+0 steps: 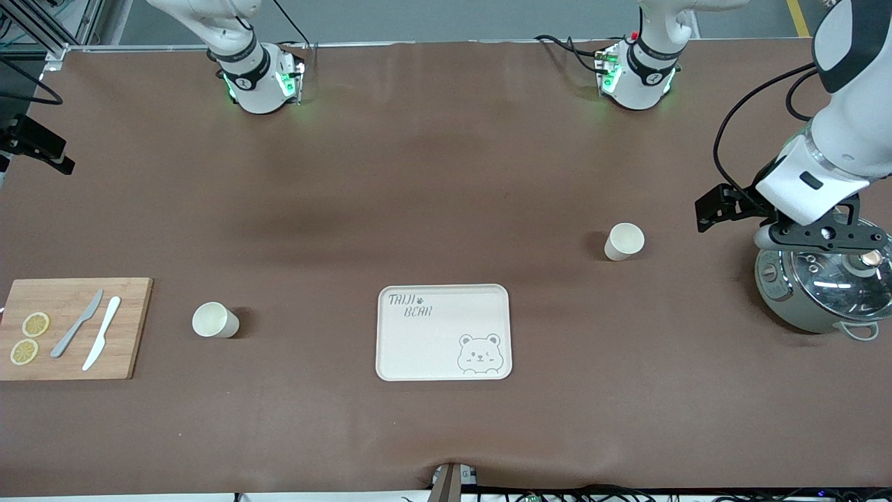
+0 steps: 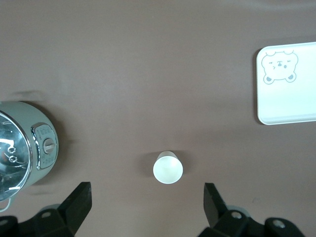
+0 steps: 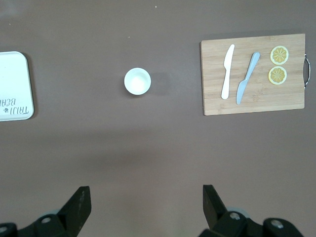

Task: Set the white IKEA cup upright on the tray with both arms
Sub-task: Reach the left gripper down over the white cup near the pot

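Front view: the tray (image 1: 444, 332) is seen bare on the brown tabletop (image 1: 418, 181). One cup (image 1: 624, 241) stands toward the left arm's end, farther from the camera than the tray; a second cup (image 1: 214, 320) stands between the tray and the board (image 1: 73, 328). The left claw (image 1: 829, 237) is held over bare tabletop beside the pot (image 1: 826, 282).

Left wrist view: the left claw's fingers (image 2: 79, 203) are spread apart, nothing between them.

Right wrist view: the right claw (image 3: 146, 207) is likewise spread wide, high over bare tabletop.
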Available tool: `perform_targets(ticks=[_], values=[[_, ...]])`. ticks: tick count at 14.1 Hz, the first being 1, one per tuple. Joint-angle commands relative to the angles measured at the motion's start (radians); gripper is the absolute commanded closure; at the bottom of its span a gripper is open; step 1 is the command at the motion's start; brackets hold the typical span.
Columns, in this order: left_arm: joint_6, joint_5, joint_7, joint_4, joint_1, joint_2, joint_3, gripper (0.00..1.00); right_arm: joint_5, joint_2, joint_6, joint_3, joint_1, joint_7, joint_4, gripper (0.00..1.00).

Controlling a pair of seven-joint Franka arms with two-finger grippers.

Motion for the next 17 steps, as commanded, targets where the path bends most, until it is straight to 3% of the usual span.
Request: perform_targets(ticks=[1, 5, 6, 9, 10, 13, 17], values=[[-0.012, 0.023, 0.003, -0.001, 0.001, -0.008, -0.006, 0.00, 0.002, 0.007, -0.015, 0.000, 0.003, 0.001, 0.018, 0.00], [0.001, 0.026, 0.009, -0.015, 0.001, 0.011, -0.007, 0.00, 0.002, 0.007, -0.018, 0.000, 0.003, 0.002, 0.016, 0.00], [0.032, 0.026, 0.010, -0.077, 0.002, -0.004, -0.007, 0.00, 0.002, 0.007, -0.021, 0.000, 0.003, 0.001, 0.016, 0.00], [0.362, 0.025, 0.035, -0.498, 0.008, -0.177, -0.007, 0.00, 0.002, 0.013, -0.021, 0.000, -0.002, 0.002, 0.016, 0.00], [0.394, 0.023, 0.062, -0.575, 0.016, -0.199, -0.007, 0.00, 0.003, 0.018, -0.021, -0.001, -0.011, 0.002, 0.018, 0.00], [0.428, 0.025, 0.087, -0.648, 0.028, -0.144, -0.009, 0.00, 0.003, 0.018, -0.023, -0.006, -0.014, -0.001, 0.018, 0.00], [0.682, 0.025, 0.090, -0.815, 0.031, -0.124, -0.009, 0.00, 0.003, 0.027, -0.095, -0.006, -0.013, -0.007, 0.018, 0.00]])
